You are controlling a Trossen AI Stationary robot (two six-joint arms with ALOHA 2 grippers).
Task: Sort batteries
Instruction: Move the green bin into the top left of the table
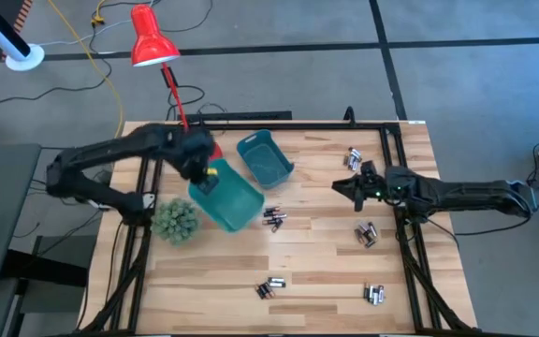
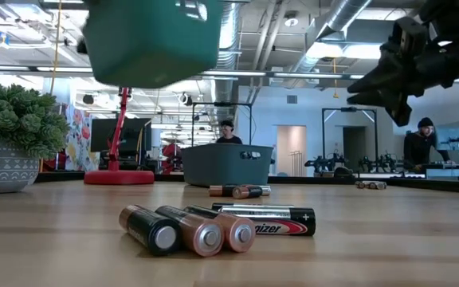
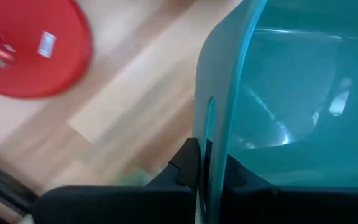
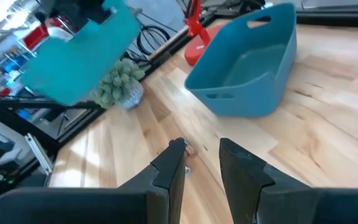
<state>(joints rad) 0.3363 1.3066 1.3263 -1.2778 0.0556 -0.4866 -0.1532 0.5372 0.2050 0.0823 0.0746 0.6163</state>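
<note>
My left gripper is shut on a teal bin, which hangs in the air over the table's left half and shows high up in the low view as teal bin. A second, bluer bin stands on its base farther back. Batteries lie on the wood in small clusters; the nearest batteries lie on their sides. My right gripper hovers open at the right, with nothing between its fingers. My left gripper has the teal bin by its wall at the rim, one finger outside and one inside. The fingers come from above, slanting down. The bin is lifted clear of the table and tilted.
A small spiky green plant in a pot stands near the left edge, just beside the lifted bin. A red desk lamp rises at the back left, its round base on the wood. Black frame rails run along both table sides.
</note>
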